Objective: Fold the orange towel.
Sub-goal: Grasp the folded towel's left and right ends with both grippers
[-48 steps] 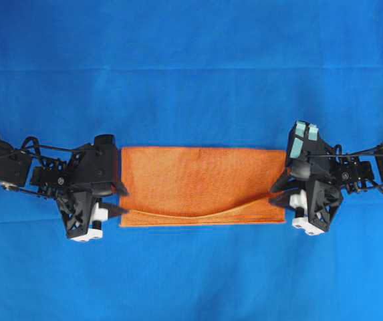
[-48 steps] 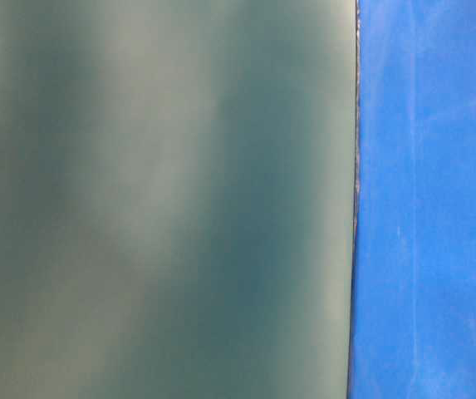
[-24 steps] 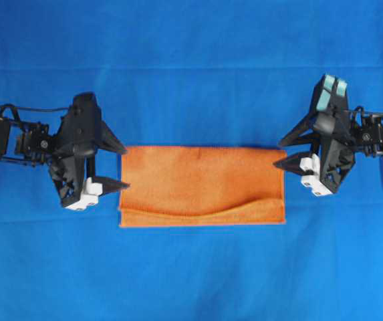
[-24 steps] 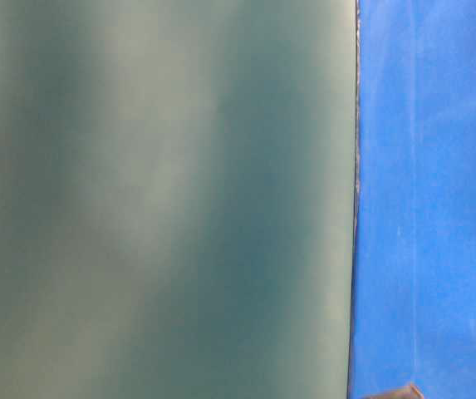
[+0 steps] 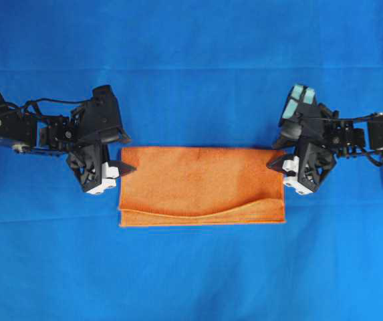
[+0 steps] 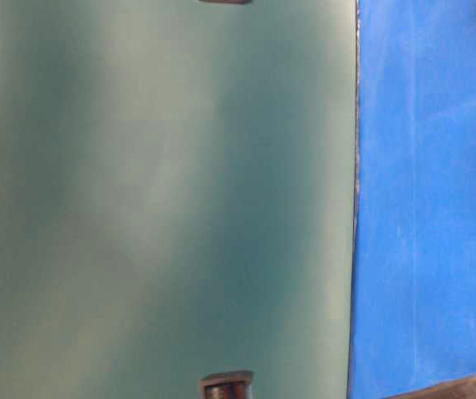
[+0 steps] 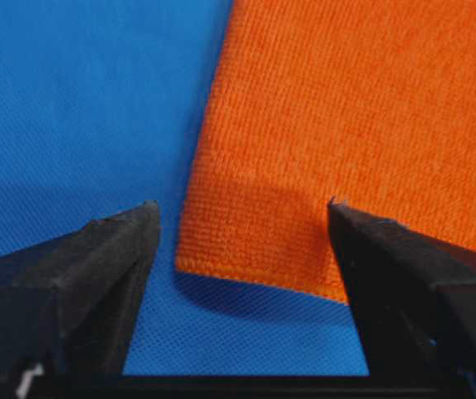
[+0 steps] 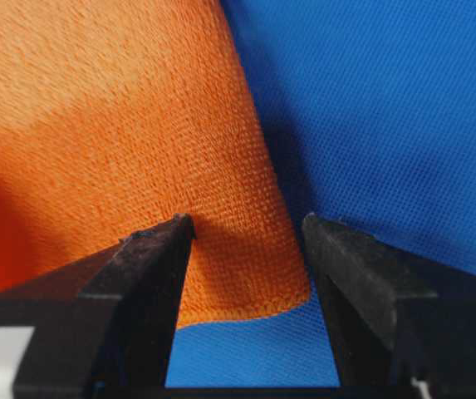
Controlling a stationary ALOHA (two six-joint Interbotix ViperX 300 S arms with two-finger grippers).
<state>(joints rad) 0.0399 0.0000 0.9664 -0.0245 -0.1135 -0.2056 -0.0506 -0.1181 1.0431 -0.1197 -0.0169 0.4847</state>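
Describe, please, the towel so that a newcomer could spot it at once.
Look at the blue table cover; near its middle, between the two grippers, lies the towel. It is a flat, fuzzy rectangle, folded once, its upper layer's wavy edge near the front. It is the only orange thing there.

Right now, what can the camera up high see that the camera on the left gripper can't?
Only the high camera shows the whole folded towel, both arms, and the right gripper at its far right corner. Only the left camera shows a close-up of one towel corner sitting between its open fingers. Both show the orange towel, the blue cloth and the open left gripper.
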